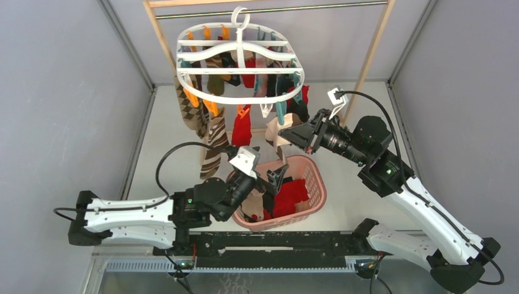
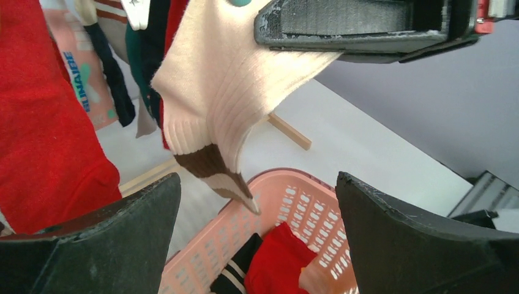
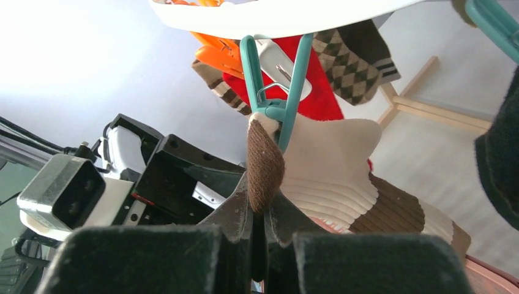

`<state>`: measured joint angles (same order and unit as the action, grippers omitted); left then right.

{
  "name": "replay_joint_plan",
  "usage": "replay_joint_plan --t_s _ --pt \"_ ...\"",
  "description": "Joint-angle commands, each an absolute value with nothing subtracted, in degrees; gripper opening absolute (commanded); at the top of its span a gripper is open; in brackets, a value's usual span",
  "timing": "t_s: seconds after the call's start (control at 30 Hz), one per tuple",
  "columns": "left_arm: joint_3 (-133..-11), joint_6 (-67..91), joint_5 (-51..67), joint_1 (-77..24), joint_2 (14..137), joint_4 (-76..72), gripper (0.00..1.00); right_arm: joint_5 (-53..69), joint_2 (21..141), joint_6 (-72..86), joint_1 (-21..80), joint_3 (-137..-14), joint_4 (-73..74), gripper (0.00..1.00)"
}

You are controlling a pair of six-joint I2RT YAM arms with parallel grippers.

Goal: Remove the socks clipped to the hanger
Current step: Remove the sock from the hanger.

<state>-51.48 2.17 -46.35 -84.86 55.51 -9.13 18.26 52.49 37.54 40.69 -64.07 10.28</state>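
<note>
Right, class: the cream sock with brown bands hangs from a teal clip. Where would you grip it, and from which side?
Grip the cream sock at its brown end just below the teal clip, coming from the right side. The clip bites only that narrow end while the rest hangs loose, so a close hold probably pulls straight down. The right hand is shut there.

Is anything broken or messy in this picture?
Nothing looks broken or spilled. Only the cream ribbed sock with brown bands is askew, caught between the teal plastic clip and the shut right gripper.
</note>
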Motion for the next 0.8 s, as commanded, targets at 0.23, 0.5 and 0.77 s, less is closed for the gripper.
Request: replay_joint_plan --t_s 0.23,0.5,0.77 --pt "-48.92 -3.0 -51.44 -79.13 61.35 -23.51 1.0 18.9 53.43 39.63 43.12 -64.64 6.32 0.0" --pt "-47.93 -1.33 -50.01 -74.8 61.6 -23.17 0.54 18.77 52.87 39.26 43.17 -64.66 7.09 0.0" --pt "-46.73 -0.43 -47.05 -73.84 58.61 -20.04 0.04 18.08 54.15 38.38 42.98 -64.65 8.01 0.0"
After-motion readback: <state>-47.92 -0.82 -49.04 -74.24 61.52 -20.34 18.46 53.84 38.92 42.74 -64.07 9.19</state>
